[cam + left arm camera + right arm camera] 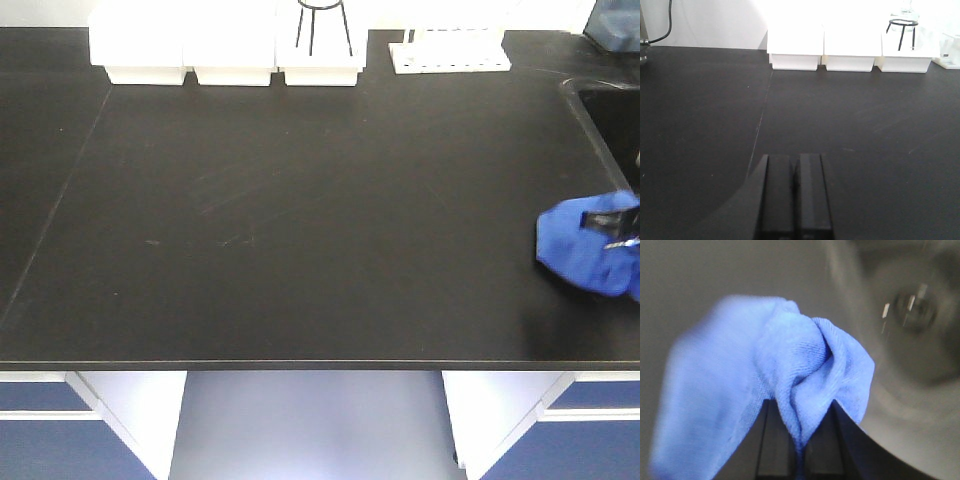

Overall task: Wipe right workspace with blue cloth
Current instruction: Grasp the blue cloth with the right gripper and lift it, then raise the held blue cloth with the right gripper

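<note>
The blue cloth (583, 247) hangs bunched at the right edge of the front view, just in front of the sink, and part of it runs out of the picture. My right gripper (800, 440) is shut on a fold of the blue cloth (765, 370), which drapes over its fingers. In the front view only a dark bit of that gripper (613, 230) pokes out of the fabric. My left gripper (796, 160) is shut with nothing in it, low over a black benchtop (850, 115). The right workspace is in view.
This benchtop (300, 200) carries three white tubs (230, 45), a black ring stand (322, 25) and a white rack (450, 50) along its back. A sink (610, 115) with a drain (915, 305) lies at the right. A seam (70, 180) crosses the left side.
</note>
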